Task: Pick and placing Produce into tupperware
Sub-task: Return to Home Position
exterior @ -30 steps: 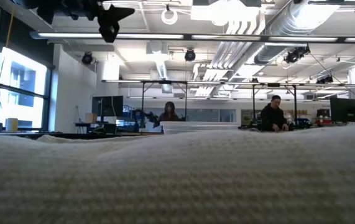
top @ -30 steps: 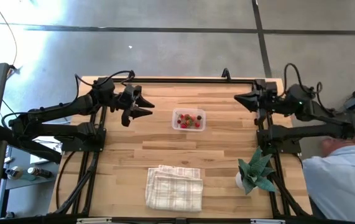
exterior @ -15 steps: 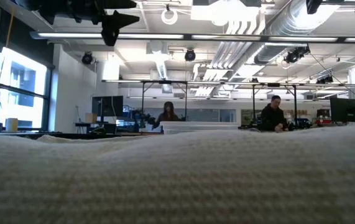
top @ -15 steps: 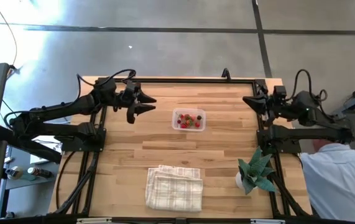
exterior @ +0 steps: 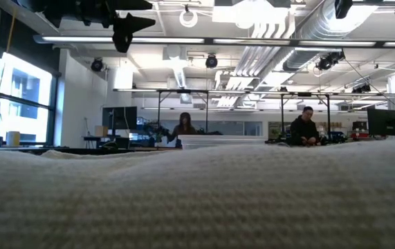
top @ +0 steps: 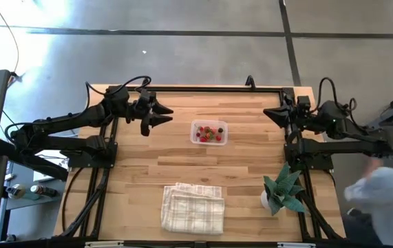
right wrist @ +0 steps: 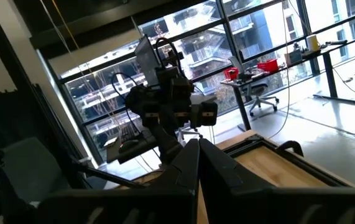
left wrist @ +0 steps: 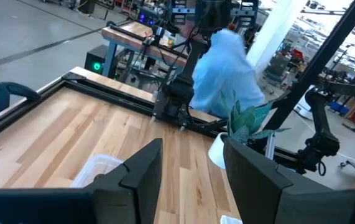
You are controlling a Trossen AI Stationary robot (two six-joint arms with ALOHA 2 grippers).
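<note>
**Hands and container at the retreat to rest.** The tupperware [top: 208,132] sits on the table [top: 182,165], slightly toward the far edge from the middle. Its long axis runs roughly along the line that joins the two arms. The produce [top: 210,133] lies inside it as a small cluster, mostly red with a few dark pieces. No loose piece can be made out on the boards around it.

The left hand [top: 156,115] hangs above the table on the container's left. Its tips point toward the container and it is clear of the rim. Its fingers [left wrist: 143,168] stand spread with nothing between them, and a corner of the container shows just past them in the left wrist view. The right hand [top: 273,114] is over the table's right rail, well apart from the container. Its fingers [right wrist: 189,168] are pressed together on nothing.

The container thus lies between the two hands, and the left hand is the nearer. Judged from this layout, the placing looks complete. What remains is most likely for each arm to draw away from the container toward its own side.

A folded cloth [top: 193,208] and a potted plant [top: 283,193] lie toward the near edge, out of either path. A person [top: 382,196] stands beside the right rail.
</note>
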